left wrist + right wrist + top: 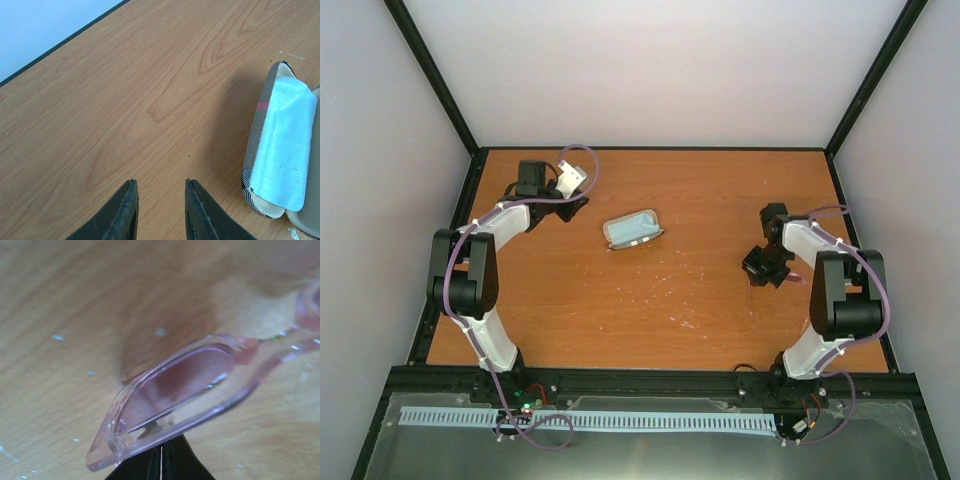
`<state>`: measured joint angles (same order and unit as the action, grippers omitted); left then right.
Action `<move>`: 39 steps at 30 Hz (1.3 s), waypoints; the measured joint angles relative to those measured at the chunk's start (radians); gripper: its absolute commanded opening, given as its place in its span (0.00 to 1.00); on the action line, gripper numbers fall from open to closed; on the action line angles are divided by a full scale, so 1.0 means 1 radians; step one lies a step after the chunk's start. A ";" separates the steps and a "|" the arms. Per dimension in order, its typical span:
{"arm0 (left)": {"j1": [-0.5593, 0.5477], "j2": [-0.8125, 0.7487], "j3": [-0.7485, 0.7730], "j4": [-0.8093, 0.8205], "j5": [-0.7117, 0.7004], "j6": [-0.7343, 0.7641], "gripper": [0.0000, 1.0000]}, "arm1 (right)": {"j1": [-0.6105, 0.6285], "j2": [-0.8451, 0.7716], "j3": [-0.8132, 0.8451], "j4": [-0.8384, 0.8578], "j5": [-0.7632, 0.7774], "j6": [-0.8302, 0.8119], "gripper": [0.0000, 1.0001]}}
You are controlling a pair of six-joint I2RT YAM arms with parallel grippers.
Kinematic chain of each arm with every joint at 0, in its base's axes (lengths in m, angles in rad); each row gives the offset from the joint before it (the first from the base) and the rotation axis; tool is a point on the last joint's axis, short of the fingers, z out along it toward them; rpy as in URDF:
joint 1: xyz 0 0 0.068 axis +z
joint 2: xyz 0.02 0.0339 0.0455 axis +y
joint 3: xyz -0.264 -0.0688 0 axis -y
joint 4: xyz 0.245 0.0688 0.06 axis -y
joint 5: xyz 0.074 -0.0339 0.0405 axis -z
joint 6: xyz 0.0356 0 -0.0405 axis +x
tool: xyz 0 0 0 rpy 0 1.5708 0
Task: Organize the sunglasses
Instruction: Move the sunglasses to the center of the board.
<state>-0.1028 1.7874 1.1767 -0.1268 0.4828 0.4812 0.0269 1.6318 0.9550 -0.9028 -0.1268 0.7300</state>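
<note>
The sunglasses (175, 385) have a thin pink translucent frame and pink tinted lenses. They fill the right wrist view, held a little above the wooden table. My right gripper (161, 447) is shut on their lower rim near one lens. In the top view that gripper (765, 268) hovers at the right side of the table; the glasses are too faint to make out there. My left gripper (160, 181) is open and empty over bare wood; in the top view it (568, 203) is left of the middle.
A brown striped oblong case (635, 230) lies open mid-table with a light blue cloth (632, 228) on it. In the left wrist view the case (257, 150) and the cloth (282, 150) lie right of my fingers. White walls enclose the table (650, 320).
</note>
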 measured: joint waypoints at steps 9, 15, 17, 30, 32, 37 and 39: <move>0.000 -0.001 -0.006 0.001 -0.006 0.001 0.28 | 0.067 0.177 0.203 0.058 -0.037 0.019 0.03; 0.000 -0.001 -0.019 0.011 -0.008 0.004 0.28 | 0.103 0.303 0.360 0.089 -0.066 0.018 0.08; 0.000 -0.001 -0.024 0.022 -0.008 0.007 0.29 | 0.111 0.324 0.398 0.090 -0.072 0.018 0.18; 0.000 -0.001 -0.027 0.041 -0.008 0.011 0.33 | 0.126 0.064 0.425 0.039 -0.019 -0.196 0.44; 0.000 -0.001 -0.027 0.041 -0.009 0.011 0.33 | 0.126 0.032 0.389 0.021 -0.003 -0.281 0.47; 0.000 -0.003 -0.030 0.040 -0.018 0.015 0.33 | 0.126 0.099 0.372 -0.033 0.059 -0.505 0.47; 0.000 -0.007 -0.036 0.040 -0.023 0.018 0.33 | 0.126 0.132 0.377 -0.044 0.085 -0.578 0.47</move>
<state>-0.1028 1.7805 1.1404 -0.0872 0.4603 0.4995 0.1524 1.7634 1.3323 -0.9466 -0.0422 0.1516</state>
